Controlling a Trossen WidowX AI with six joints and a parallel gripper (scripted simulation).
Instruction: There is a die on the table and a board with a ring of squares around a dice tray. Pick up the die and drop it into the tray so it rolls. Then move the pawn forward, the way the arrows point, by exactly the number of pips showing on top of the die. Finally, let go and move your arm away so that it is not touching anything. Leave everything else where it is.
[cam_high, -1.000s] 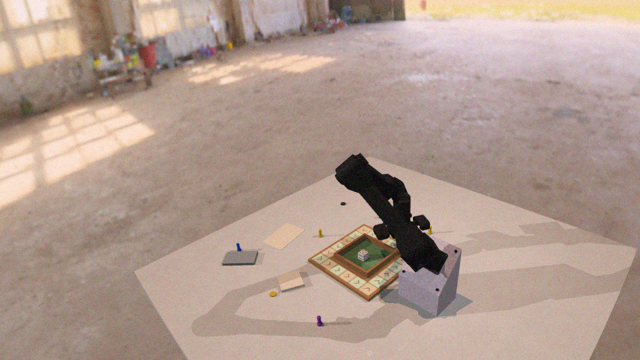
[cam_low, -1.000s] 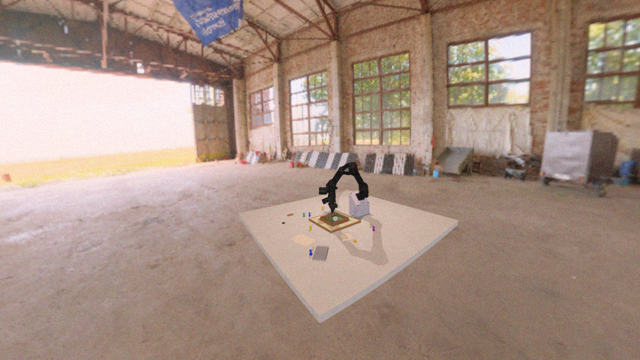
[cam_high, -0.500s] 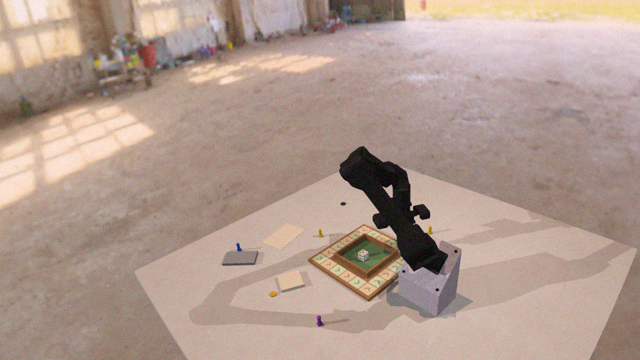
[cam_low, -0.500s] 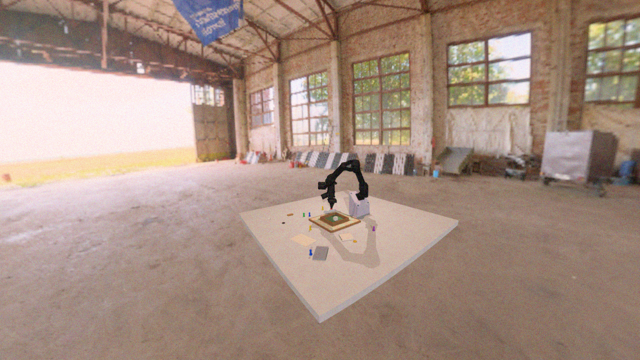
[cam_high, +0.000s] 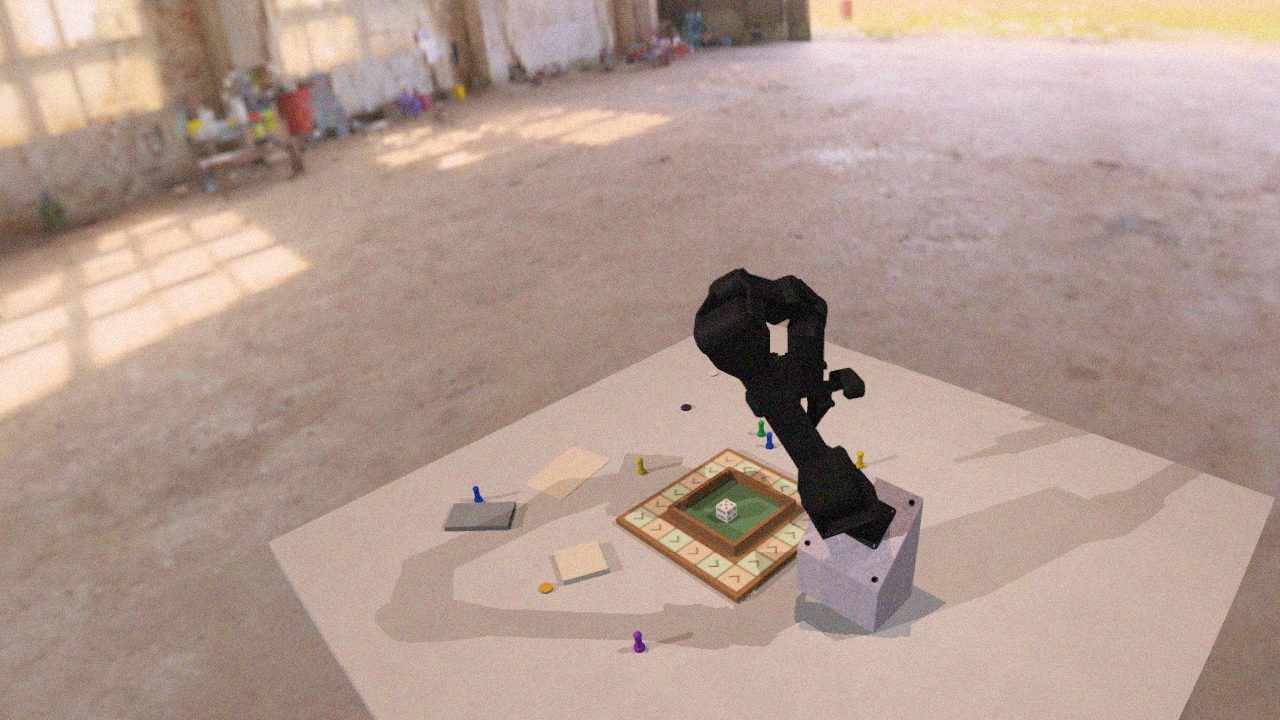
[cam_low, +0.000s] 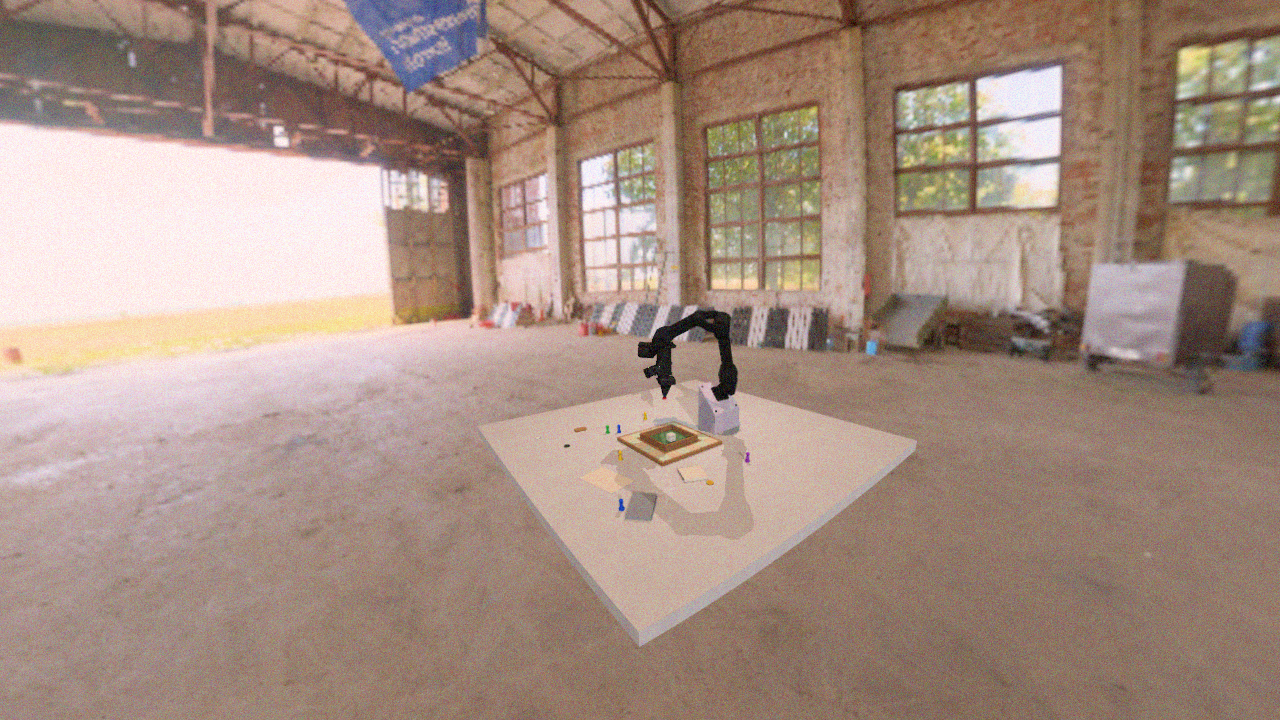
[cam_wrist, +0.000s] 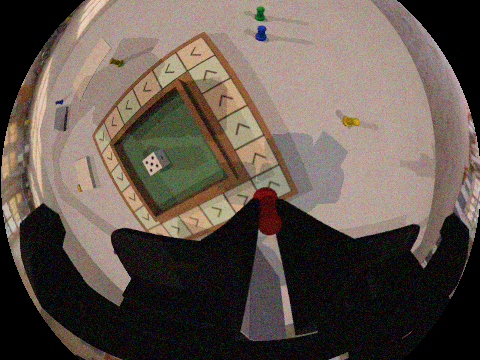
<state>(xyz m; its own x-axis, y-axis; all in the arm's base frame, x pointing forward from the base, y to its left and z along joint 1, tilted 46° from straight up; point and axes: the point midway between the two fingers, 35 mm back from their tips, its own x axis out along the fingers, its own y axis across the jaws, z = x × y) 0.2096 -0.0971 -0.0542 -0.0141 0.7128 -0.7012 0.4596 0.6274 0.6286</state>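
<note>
The white die (cam_high: 725, 510) (cam_low: 670, 437) (cam_wrist: 152, 163) rests on the green floor of the wooden-walled tray (cam_high: 702, 535) (cam_wrist: 195, 202), with several pips on its top face. The tray sits in the middle of the board (cam_high: 713, 563) (cam_low: 640, 450) (cam_wrist: 242, 127) with its ring of arrow squares. My gripper (cam_low: 665, 394) (cam_wrist: 266, 205) is shut on the red pawn (cam_wrist: 269, 223). It holds the pawn in the air, well above the board. The arm hides the fingers and the pawn in the top view and covers the board's right corner there.
Yellow pawns (cam_high: 640, 466) (cam_high: 860, 460) stand on either side of the board. A green pawn (cam_high: 761, 429) and a blue pawn (cam_high: 769, 440) stand behind it. A purple pawn (cam_high: 639, 642), an orange disc (cam_high: 546, 588), a beige tile (cam_high: 580, 561) and a grey block (cam_high: 480, 515) are also there.
</note>
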